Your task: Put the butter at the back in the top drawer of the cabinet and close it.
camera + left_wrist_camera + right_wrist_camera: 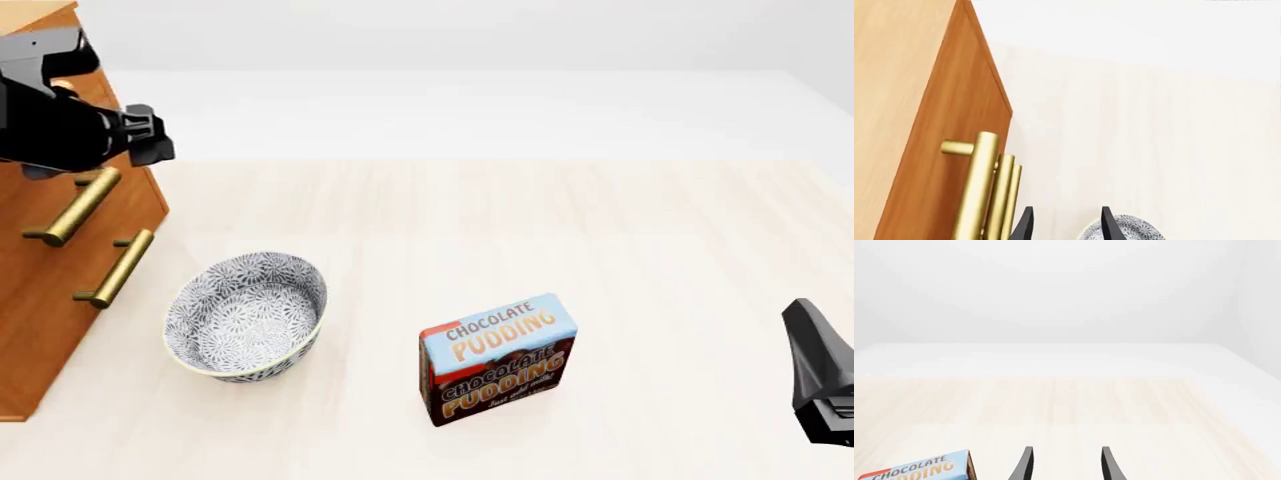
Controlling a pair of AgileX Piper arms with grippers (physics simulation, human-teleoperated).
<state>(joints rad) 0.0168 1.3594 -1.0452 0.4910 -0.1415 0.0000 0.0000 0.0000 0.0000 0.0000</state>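
Butter is nowhere to be seen in any of the three views, so I cannot say where it lies. What stands out on the table (641, 230) is the cabinet (40, 300) at the far left, its brass handles (114, 268) stacked down its front; the drawers look flush with the front, the top drawer hidden behind the left arm in the front view. The left gripper (1062, 225) hovers up by the cabinet's top corner, fingers spread with nothing between them, just beside the handles. A patterned bowl (247, 315) sits near the cabinet's foot, and a chocolate pudding box (498, 358) stands upright to its right. The right gripper (1064, 465) waits low at the table's right edge, fingers parted and empty, well apart from the box.
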